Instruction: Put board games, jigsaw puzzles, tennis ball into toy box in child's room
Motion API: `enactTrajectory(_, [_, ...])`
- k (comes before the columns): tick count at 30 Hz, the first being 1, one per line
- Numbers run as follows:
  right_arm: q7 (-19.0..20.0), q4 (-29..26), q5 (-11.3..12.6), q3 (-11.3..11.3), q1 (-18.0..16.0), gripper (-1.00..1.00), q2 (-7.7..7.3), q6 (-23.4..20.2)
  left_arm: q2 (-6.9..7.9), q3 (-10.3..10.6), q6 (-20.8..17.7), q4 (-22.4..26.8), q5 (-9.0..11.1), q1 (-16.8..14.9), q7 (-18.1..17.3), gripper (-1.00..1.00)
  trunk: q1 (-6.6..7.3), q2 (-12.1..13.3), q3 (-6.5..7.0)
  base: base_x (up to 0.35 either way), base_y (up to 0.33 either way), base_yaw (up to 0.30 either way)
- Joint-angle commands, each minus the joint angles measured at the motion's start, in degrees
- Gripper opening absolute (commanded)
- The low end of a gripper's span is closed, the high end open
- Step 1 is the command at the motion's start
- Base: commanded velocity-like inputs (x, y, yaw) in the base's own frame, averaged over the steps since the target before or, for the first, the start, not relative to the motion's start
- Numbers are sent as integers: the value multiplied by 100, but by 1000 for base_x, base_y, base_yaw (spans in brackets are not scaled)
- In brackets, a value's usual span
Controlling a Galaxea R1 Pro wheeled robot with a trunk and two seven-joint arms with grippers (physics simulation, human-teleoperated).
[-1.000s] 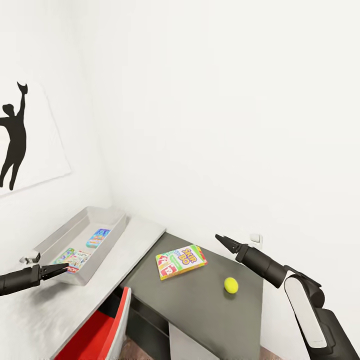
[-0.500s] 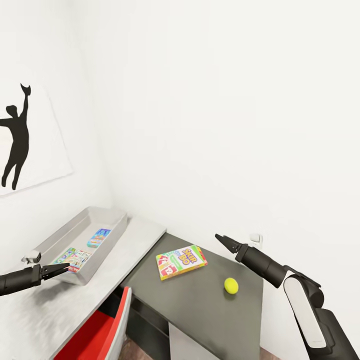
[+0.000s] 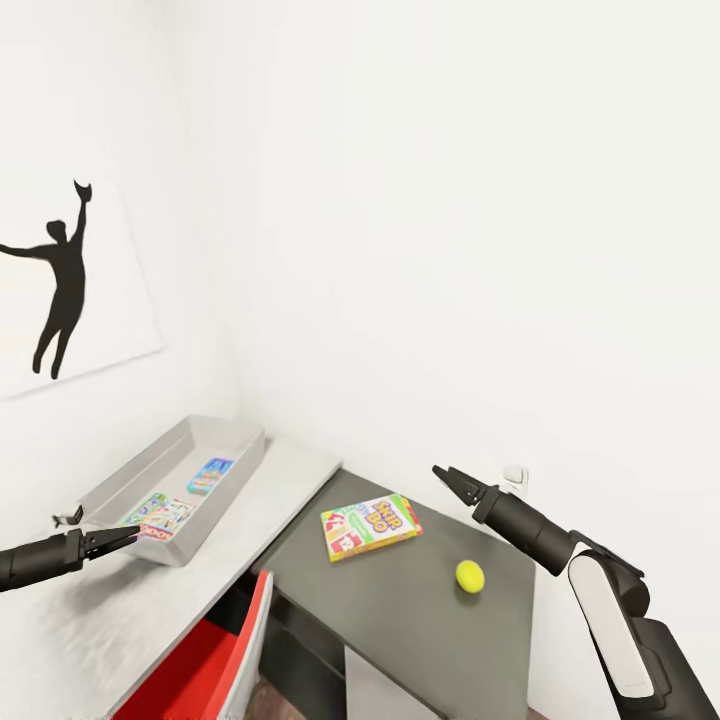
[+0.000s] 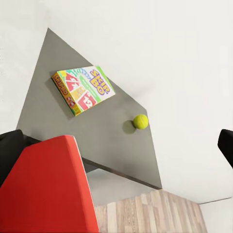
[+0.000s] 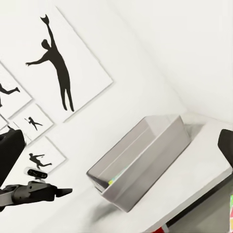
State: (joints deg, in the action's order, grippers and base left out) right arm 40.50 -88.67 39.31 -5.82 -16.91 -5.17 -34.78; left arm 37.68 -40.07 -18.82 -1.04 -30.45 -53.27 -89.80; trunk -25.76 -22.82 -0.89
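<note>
The light-grey toy box (image 3: 110, 487) (image 5: 145, 160) stands on the white-grey table (image 3: 270, 495) by the wall. Two flat colourful toys (image 3: 160, 515) lie inside it; I cannot tell whether they are board games or jigsaw puzzles. A bright "Skip-Bo" board game (image 3: 371, 526) (image 4: 83, 89) and the yellow tennis ball (image 3: 470, 576) (image 4: 141, 121) rest on the lower dark-grey unit. My left gripper (image 3: 128, 538) (image 5: 65, 191) hovers open and empty at the box's near end. My right gripper (image 3: 447, 476) hangs open and empty above the unit, beyond the ball. The bed is out of view.
A red chair (image 3: 200, 655) (image 4: 46, 189) stands tucked under the table's near edge. The dark-grey side unit (image 3: 420, 620) adjoins the table at the right. Silhouette posters (image 3: 65, 280) (image 5: 58, 73) hang on the left wall, and a white socket (image 3: 513, 475) sits behind my right gripper.
The head camera has turned a little to the left, so the whole picture has slid right. Both arms hold the same pose and no toy has moved.
</note>
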Motion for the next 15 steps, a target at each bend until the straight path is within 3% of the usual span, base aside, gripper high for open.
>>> enactTrajectory(1, [11,-1,33,-6,-2,100,-1,-39,3,-43,-59,-11,-59,-8,-20,100,-3,-10,0,-104,0,75])
enactTrajectory(15, [54,-1,33,-4,1,100,1,-29,3,-45,-53,-2,-58,-8,-20,100,-3,-10,125,-79,5,89])
